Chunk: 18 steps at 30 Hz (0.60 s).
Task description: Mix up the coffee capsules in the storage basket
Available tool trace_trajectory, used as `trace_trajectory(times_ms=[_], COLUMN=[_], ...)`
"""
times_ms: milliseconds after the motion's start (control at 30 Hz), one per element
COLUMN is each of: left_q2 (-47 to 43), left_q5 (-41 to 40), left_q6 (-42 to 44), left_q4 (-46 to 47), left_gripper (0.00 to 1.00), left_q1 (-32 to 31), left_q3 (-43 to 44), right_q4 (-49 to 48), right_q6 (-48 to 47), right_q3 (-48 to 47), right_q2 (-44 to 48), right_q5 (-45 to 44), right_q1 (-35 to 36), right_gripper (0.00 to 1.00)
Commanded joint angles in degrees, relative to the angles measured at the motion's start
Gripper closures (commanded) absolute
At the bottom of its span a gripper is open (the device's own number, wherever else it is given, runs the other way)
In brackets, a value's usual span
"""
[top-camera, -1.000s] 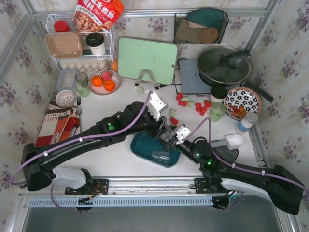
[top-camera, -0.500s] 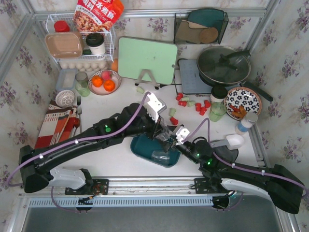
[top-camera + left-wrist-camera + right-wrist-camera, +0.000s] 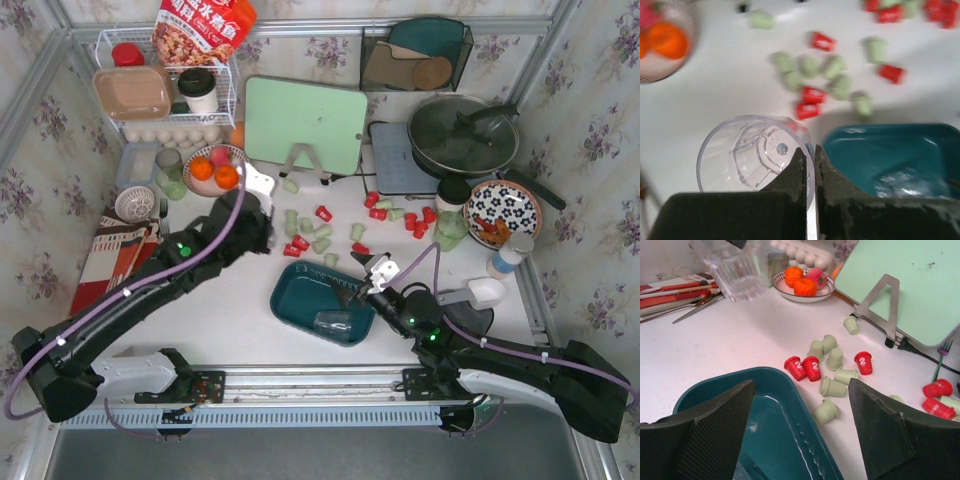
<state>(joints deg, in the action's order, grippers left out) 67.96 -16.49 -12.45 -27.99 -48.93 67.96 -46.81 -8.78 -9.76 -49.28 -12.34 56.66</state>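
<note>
i see left claw (image 3: 810,150) pinched on the clear cup (image 3: 742,150) rim; right claw (image 3: 801,390) spread wide over teal basket (image 3: 735,376), capsules (image 3: 832,374) scattered beside it.

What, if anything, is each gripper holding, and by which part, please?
The left gripper pinches a clear cup by its rim; the right gripper holds nothing.
</note>
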Motion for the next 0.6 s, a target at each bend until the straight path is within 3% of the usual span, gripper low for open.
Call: trace_trajectory(times_ms=[0,167,300,567], left_q2=[0.93,10.19,21.38,33.53], left_q5=[-5.75,-10.51,-9.17,-5.73], left_q6=[3.99,8.73,9.53,7.69], left_q4=[-1.21,0.33,0.61,2.51], left_gripper=[1.0,1.0,1.0,1.0], left_q1=[9.63,19.92,27.56,36.06], left_q3=[-1.04,1.53,6.46,14.24], right_q4=[-0.79,0.9,4.01,5.56], right_q6=[1.11,1.45,2.11,3.1], right_q3=[-0.23,-1.61,-3.97,-5.18], right_q2=[-0.56,-2.17,-5.04,-6.62], right_q5=[-4.66,-6.06,-8.71,-6.74], right_q1=[0.11,0.11,0.09,0.14], right_gripper=[0.17,0.15,0.15,0.15])
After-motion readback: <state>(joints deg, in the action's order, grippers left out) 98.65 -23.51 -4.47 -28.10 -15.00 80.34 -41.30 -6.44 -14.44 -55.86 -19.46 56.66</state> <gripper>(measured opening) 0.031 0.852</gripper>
